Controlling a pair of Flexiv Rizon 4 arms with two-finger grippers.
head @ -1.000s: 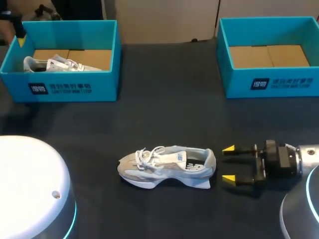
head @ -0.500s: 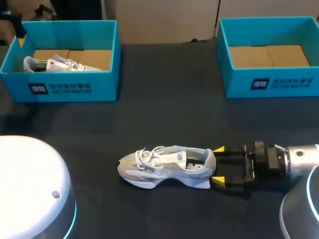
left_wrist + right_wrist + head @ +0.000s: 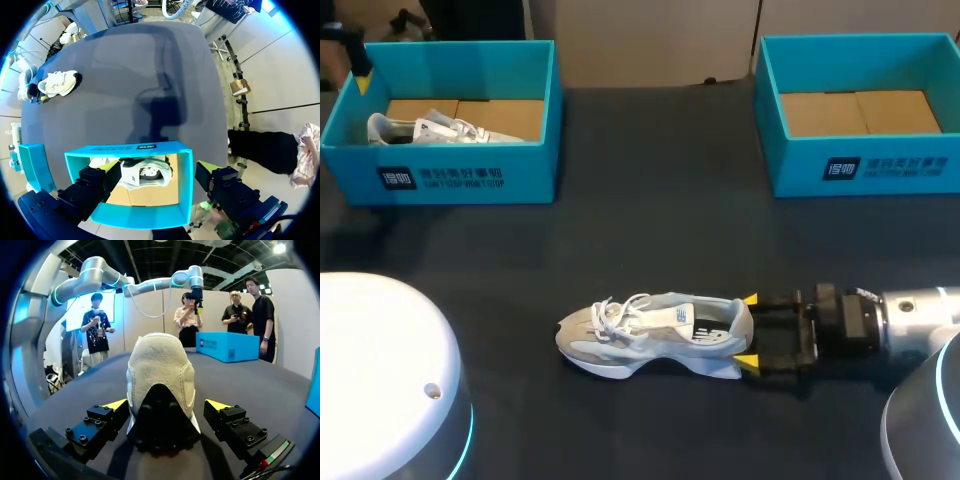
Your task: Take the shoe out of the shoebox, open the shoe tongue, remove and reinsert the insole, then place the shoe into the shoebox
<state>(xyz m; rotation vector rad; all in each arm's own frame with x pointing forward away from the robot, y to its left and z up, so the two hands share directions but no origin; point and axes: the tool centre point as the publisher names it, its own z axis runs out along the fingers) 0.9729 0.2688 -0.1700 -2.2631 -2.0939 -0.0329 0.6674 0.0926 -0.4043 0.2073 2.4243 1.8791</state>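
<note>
A grey-and-white sneaker point(image 3: 655, 335) lies on its sole mid-table, toe to the left; the left wrist view shows the sneaker point(image 3: 57, 82) far ahead of that gripper. My right gripper point(image 3: 749, 331) is level with the heel, open, one yellow tip on each side of it. In the right wrist view the heel point(image 3: 160, 385) fills the gap of that gripper point(image 3: 167, 405), narrow slits left at both fingers. My left gripper point(image 3: 155, 167) hangs open above the left shoebox point(image 3: 470, 175), which holds a second sneaker point(image 3: 430, 130). The right shoebox point(image 3: 865, 165) shows only cardboard.
Both teal boxes stand along the far edge, left shoebox point(image 3: 182, 180) directly under my left gripper. The white arm bases point(image 3: 380, 370) fill the near corners. Dark tabletop point(image 3: 650, 220) lies bare between the boxes and the sneaker.
My right gripper has slid left toward the sneaker, and its open tips now flank the heel. The sneaker and the left arm have not moved.
</note>
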